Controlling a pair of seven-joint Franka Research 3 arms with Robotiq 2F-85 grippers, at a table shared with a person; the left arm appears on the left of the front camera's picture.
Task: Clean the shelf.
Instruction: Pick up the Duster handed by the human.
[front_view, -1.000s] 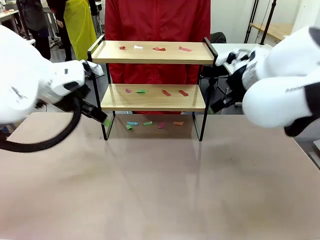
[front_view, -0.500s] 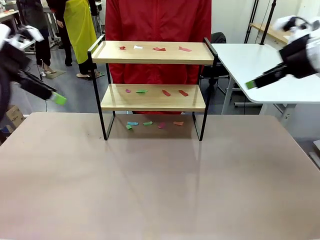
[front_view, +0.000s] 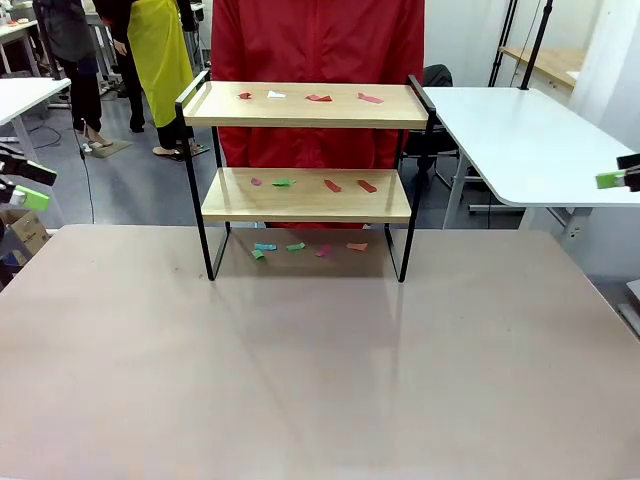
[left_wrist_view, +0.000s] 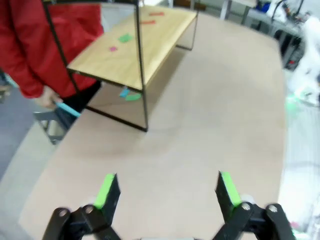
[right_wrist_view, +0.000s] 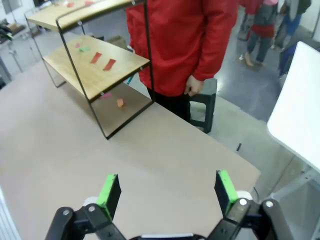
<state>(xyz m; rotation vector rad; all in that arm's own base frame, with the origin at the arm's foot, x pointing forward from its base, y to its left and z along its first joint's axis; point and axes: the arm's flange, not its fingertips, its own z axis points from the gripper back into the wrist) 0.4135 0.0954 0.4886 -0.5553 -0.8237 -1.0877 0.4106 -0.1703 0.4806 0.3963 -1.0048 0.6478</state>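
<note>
The left gripper (left_wrist_view: 167, 187) has its jaws spread wide, green pads facing each other with bare air between them; it holds nothing and touches nothing. The right gripper (right_wrist_view: 167, 187) is in the same state, fully parted and empty.

Both hang well apart from the shelf (front_view: 230, 200), one off each of its short ends (in the front view each shows at its own edge of the picture). Seen along the left gripper's fingers, the shelf lies ahead and off to one side, with its near end frame turned toward the tool. Seen along the right gripper's fingers, it lies likewise ahead and off to one side, end frame first.

The shelf's long axis runs across the table (front_view: 320, 400) from one arm's side to the other, so each arm faces an end rail and not the open front. Neither gripper looks clearly nearer; I judge them about even.

The shelf stands upright at the far side of the table, with a person in a red jacket (front_view: 315, 40) just behind it. Small coloured paper scraps lie in a loose row on the upper board (front_view: 300, 115), more lie on the lower board (front_view: 300, 205), and a further few (front_view: 296, 246) rest on the table beneath the shelf, between its legs.

Any reach for the scraps would probably have to come round to the open front, since the raised side rails bar the ends.
</note>
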